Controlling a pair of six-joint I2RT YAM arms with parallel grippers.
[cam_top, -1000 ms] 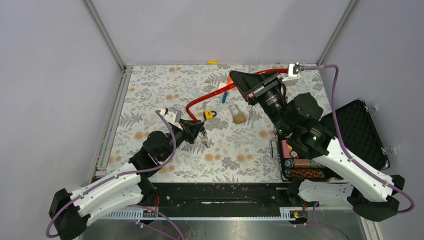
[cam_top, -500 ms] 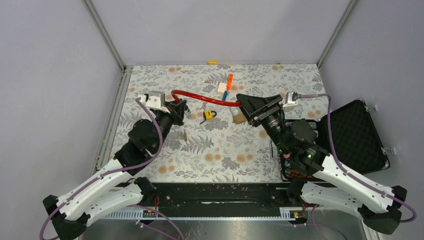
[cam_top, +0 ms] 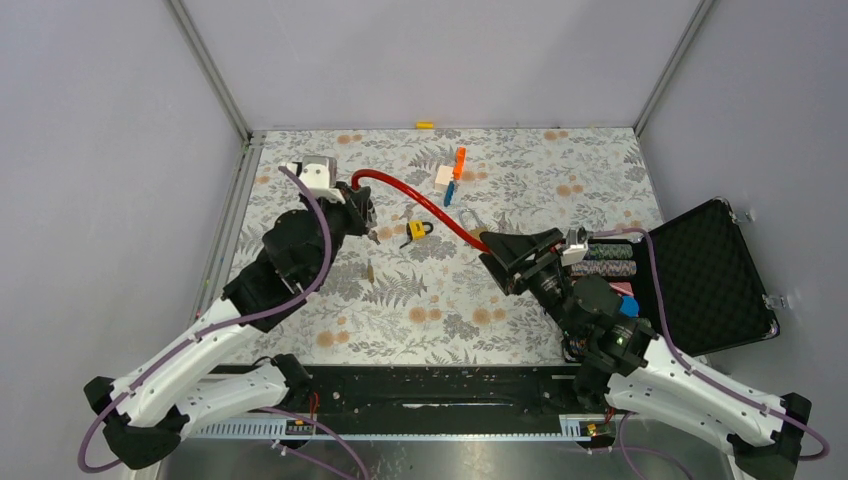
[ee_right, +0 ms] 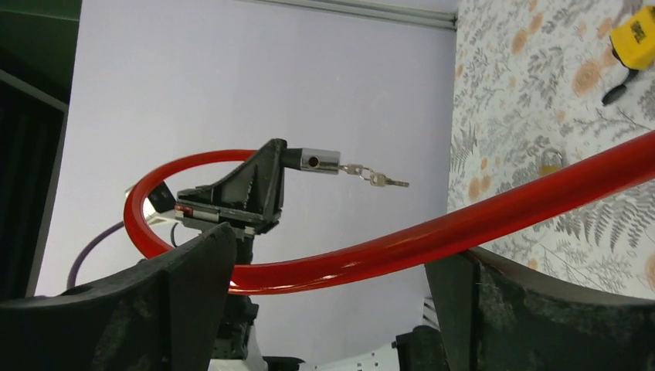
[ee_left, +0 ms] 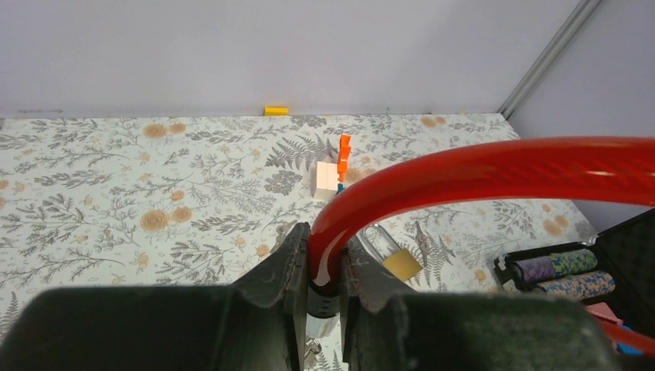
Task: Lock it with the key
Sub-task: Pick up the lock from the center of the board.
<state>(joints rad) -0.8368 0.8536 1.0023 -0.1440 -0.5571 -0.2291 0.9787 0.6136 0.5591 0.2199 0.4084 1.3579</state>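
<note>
Red cable lock (ee_left: 494, 166) aloft, arching from left gripper (ee_left: 324, 270) to right gripper (ee_right: 332, 259) | left gripper clamped tight on the cable just behind the lock barrel (ee_right: 317, 161), which we judge presents the keys (ee_right: 375, 178) for turning | right gripper jaws wide apart, cable lying across between them, not pinched as far as we see

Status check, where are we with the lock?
Left gripper clamped on red cable lock near its cylinder, keys dangling. Right gripper open, cable crossing between fingers. Loop not closed; nothing in the way.
</note>
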